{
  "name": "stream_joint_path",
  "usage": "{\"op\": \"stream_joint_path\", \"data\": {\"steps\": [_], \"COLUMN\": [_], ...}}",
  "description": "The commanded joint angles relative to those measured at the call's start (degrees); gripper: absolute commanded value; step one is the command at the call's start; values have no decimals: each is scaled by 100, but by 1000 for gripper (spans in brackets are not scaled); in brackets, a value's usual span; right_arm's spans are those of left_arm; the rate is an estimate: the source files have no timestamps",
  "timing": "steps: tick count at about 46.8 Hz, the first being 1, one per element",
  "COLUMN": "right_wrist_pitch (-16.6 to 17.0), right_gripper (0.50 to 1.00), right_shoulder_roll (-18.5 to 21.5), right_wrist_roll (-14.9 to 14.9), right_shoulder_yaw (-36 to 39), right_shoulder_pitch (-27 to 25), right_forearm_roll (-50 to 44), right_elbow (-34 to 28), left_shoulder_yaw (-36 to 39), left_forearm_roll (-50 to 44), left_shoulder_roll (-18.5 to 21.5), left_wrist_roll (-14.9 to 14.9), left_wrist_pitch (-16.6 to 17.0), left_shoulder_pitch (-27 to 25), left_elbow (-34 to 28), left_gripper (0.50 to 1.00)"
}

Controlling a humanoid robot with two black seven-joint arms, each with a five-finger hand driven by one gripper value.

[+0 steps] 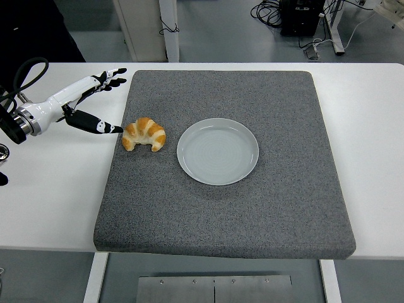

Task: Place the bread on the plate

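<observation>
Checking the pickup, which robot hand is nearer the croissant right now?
Left. The left hand hovers just left of the croissant, fingers spread, thumb tip almost at it. The right hand isn't in view.

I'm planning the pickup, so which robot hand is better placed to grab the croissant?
The left robot hand. It is open just left of the croissant, thumb tip almost at it, and the plate sits right beside the croissant. No right hand is in view.
</observation>
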Motion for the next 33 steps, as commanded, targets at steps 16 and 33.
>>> {"op": "stream_joint_path", "data": {"steps": [16,33], "right_wrist_pitch": [-4,5], "right_gripper": [1000,1000], "right_shoulder_roll": [0,0], "right_wrist_roll": [0,-1], "right_shoulder_yaw": [1,1], "right_shoulder_pitch": [0,0], "right_forearm_roll": [0,0], "right_elbow": [0,0], "left_shoulder_yaw": [207,409], "left_forearm_roll": [640,912], "left_shoulder_roll": [-331,-797], "left_wrist_roll": [156,261], "left_wrist_pitch": [387,704], "left_shoulder_pitch": [3,-32], "left_elbow": [115,581], "left_gripper": [968,968]}}
